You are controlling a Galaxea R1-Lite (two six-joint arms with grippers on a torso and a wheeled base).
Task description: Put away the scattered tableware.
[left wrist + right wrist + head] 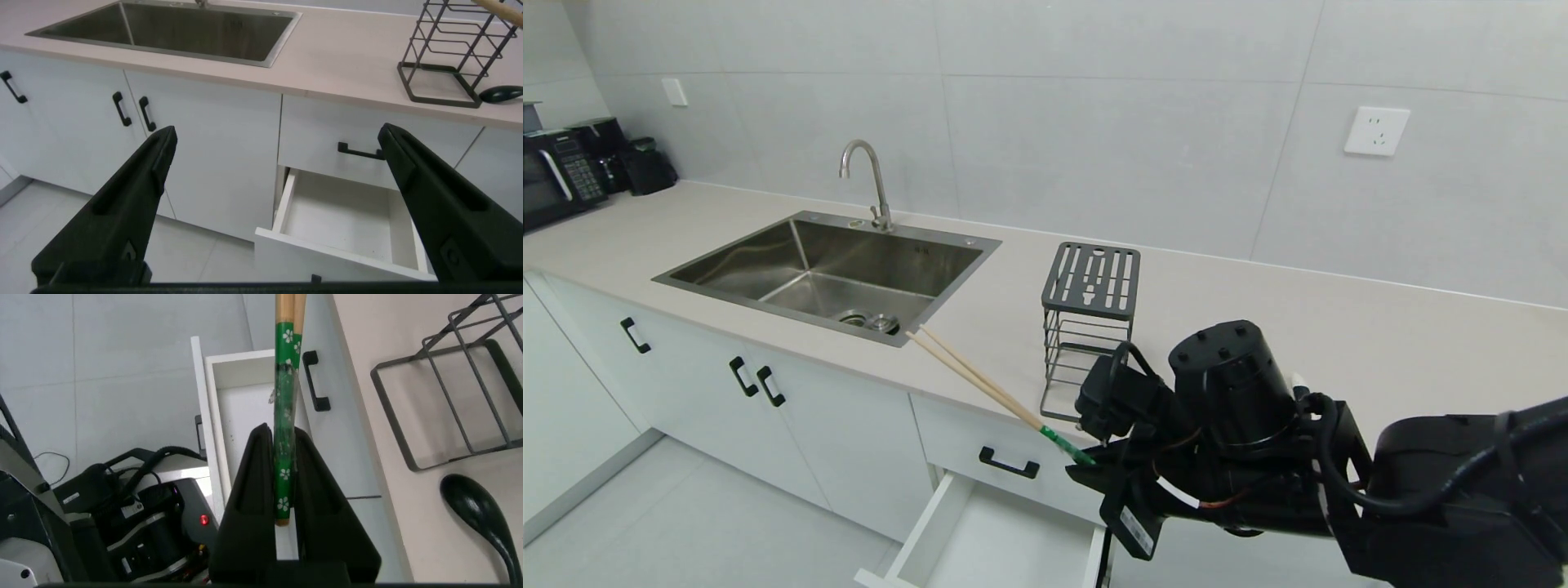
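A pair of wooden chopsticks [980, 384] with green, flower-patterned ends [284, 416] is clamped in my right gripper [284, 486], which is shut on the green part. The gripper [1092, 459] hangs just off the counter's front edge, above the open white drawer [992, 539]. The sticks point up and left toward the sink corner. A dark wire cutlery rack [1089, 327] stands on the counter right behind the gripper. A black spoon [480, 513] lies on the counter beside the rack [449, 57]. My left gripper [278, 212] is open, above counter height in front of the cabinets, facing the drawer [351, 220].
A steel sink [825, 273] with a tap [870, 184] is set in the counter to the left. White cabinet doors with black handles [756, 380] run below. A microwave [551, 175] stands at the far left.
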